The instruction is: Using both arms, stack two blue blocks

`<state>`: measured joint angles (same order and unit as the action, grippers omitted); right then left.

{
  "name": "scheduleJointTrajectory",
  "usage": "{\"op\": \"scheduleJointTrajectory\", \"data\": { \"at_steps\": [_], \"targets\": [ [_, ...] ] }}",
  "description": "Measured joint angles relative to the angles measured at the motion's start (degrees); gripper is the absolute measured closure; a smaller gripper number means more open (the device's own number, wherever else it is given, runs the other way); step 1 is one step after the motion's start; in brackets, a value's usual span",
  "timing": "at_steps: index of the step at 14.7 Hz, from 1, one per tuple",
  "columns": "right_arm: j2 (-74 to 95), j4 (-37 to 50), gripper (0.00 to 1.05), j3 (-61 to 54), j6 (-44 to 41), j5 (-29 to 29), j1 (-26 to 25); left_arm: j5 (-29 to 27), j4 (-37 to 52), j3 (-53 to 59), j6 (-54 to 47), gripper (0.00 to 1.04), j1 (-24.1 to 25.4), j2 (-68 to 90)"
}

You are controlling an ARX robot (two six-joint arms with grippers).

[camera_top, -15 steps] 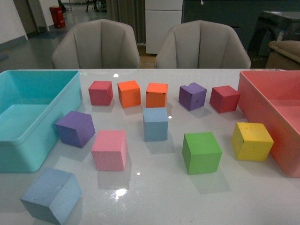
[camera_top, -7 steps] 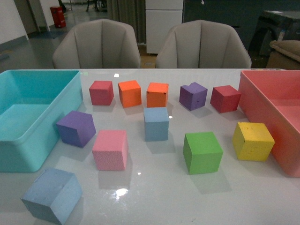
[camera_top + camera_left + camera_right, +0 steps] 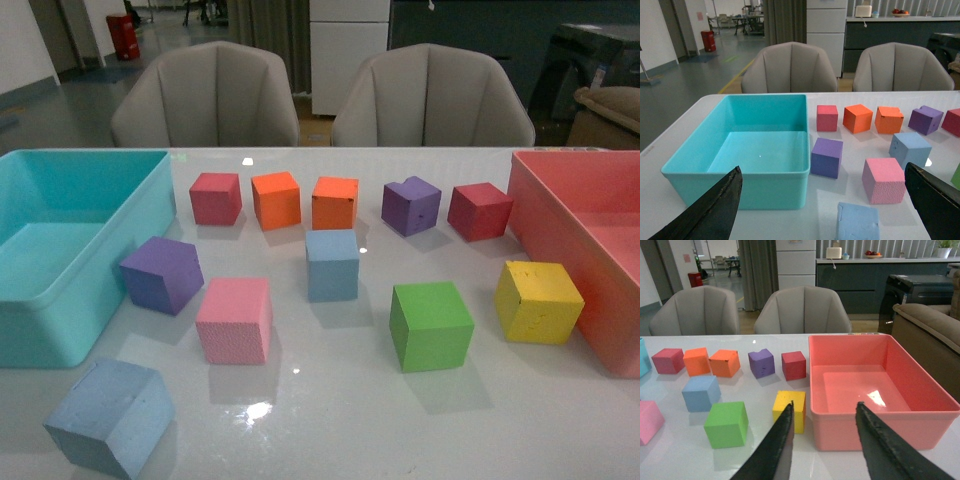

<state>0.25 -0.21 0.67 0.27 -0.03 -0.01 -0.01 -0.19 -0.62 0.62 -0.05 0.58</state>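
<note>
Left gripper (image 3: 822,172) gapes wide — right gripper (image 3: 824,410) parted less.

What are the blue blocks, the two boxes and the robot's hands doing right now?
Near blue block: lying on the table, turned cornerwise, nothing on it.
Middle blue block: lying on the table, square-on, nothing on it.
Turquoise box: empty.
Pink box: empty.
Left hand: open, holding nothing.
Right hand: open, holding nothing.
</note>
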Motion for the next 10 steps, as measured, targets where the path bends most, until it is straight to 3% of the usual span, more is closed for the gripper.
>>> {"op": "scheduleJointTrajectory", "data": {
  "at_steps": [5,6,8,9,10],
  "targets": [
    [0.0,0.0,0.13,0.0,0.0,0.0,0.0,0.0,0.0,0.0,0.0,0.07,0.0,0.0],
    [0.0,0.0,0.06,0.0,0.0,0.0,0.0,0.0,0.0,0.0,0.0,0.07,0.0,0.0],
    [0.0,0.0,0.08,0.0,0.0,0.0,0.0,-1.4,-2.3,-0.5,0.3,0.07,-0.5,0.3],
    [0.0,0.0,0.06,0.0,0.0,0.1,0.0,-8.0,-10.3,-3.8,1.4,0.07,-4.0,5.0],
    [0.0,0.0,0.06,0.0,0.0,0.0,0.0,-9.4,-11.5,-5.5,2.0,0.07,-5.0,7.6]
  ]
}}
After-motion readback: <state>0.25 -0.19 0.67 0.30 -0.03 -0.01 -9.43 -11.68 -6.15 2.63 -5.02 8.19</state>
